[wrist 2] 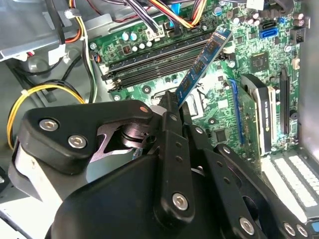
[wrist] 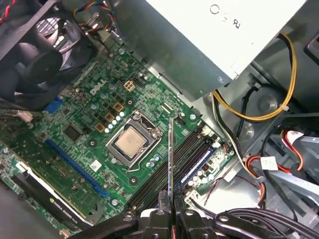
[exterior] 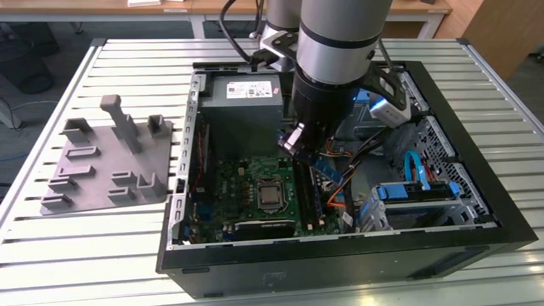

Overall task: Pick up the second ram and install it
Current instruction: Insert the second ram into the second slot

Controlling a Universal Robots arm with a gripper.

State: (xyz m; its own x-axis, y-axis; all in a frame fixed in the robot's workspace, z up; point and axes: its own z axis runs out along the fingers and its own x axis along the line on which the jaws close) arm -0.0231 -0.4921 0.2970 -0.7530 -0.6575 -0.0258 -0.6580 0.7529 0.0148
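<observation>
While the gripper (exterior: 299, 145) hangs inside the open computer case (exterior: 340, 258), it is clenched around the middle of the second ram (wrist 2: 202, 62); the blue-green stick is tilted, one end over the black slot rails (wrist 2: 149, 60) on the motherboard (wrist: 75, 114); whether it touches them cannot be told; a grey tray (exterior: 93, 169) sits on the slatted table (exterior: 85, 255) outside the case.

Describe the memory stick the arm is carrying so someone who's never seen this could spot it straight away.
Find the open black computer case, with the green main board on its floor. Above that board, the pincer is shut on a thin blue-green memory stick. Unlike the long black slots lying flat on the board, it hangs tilted in the air.
</observation>
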